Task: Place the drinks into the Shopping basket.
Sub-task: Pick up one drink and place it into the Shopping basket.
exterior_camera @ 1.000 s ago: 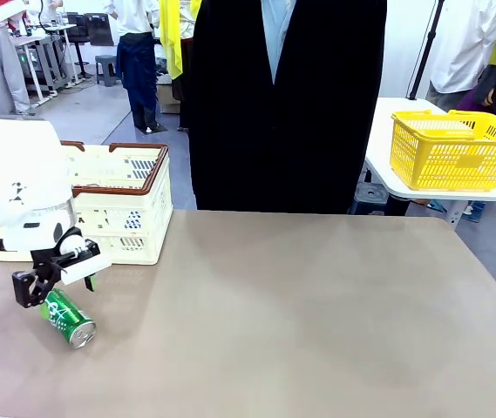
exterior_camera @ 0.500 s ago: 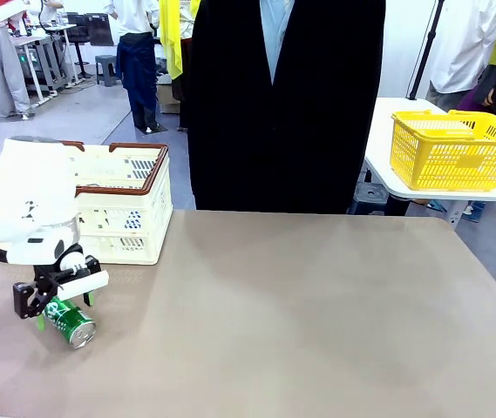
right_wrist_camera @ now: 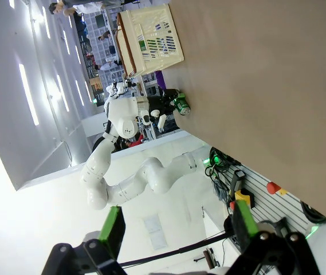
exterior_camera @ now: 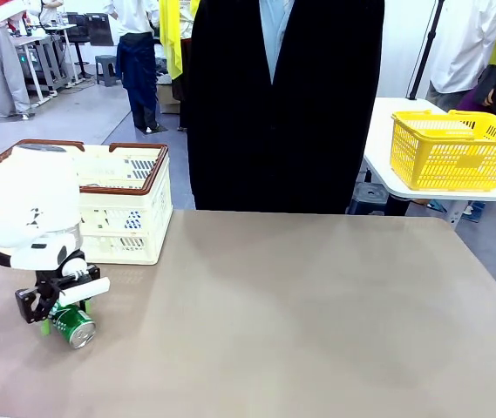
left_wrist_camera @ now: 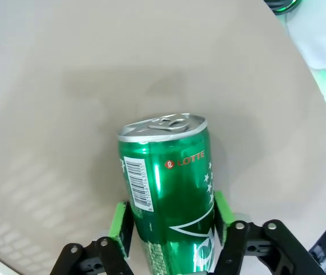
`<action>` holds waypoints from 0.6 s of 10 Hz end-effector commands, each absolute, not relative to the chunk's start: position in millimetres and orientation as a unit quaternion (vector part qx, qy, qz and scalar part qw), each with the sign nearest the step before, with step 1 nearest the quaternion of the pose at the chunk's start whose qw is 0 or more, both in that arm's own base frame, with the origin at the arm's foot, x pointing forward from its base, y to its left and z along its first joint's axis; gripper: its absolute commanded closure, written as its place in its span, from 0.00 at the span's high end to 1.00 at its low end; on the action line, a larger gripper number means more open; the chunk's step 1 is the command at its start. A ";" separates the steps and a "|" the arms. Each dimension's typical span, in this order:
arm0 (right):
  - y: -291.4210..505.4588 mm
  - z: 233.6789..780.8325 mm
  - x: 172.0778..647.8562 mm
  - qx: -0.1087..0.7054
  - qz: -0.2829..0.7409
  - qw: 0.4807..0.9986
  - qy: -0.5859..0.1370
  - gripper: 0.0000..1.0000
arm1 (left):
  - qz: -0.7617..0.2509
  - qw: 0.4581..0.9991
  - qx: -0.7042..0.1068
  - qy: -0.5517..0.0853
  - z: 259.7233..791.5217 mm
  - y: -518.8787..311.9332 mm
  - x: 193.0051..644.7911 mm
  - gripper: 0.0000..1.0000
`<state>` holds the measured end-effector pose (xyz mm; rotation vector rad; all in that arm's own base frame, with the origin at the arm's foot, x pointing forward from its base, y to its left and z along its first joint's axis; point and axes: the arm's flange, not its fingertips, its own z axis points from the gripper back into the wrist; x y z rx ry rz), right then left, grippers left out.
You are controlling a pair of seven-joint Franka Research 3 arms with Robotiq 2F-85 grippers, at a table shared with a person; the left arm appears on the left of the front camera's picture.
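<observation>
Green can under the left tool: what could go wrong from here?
1. The green can lies on its side on the table, and the left tool has its pads on the round wall near the base; it could roll or slip when lifted.
2. Held near one end, it may tilt and catch the Shopping basket rim.

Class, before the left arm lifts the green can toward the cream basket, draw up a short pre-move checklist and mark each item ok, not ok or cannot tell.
1. Green can sits between the left gripper pads: ok.
2. Pads pressing firmly on the can: cannot tell.
3. Can lies on its side on the table: ok.
4. Shopping basket stands near, open top: ok.
5. Right gripper open, away from the can: ok.
6. Blue can located: cannot tell.
</observation>
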<state>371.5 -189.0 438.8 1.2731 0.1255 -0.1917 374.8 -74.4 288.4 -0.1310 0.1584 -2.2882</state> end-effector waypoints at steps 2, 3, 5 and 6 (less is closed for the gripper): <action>-189.5 442.5 369.3 0.590 -0.090 0.800 0.067 1.00 | -0.906 0.416 -0.037 0.071 273.9 -65.4 339.9 0.00; -189.5 442.5 369.3 0.590 -0.090 0.800 0.067 1.00 | -0.905 0.417 -0.039 0.069 274.4 -64.7 340.7 0.00; -189.5 442.5 369.3 0.590 -0.090 0.800 0.067 1.00 | -0.904 0.423 -0.041 0.053 284.5 -61.2 340.3 0.00; -189.5 442.5 369.3 0.590 -0.090 0.800 0.067 1.00 | -0.893 0.445 -0.049 0.040 301.0 -57.1 339.6 0.00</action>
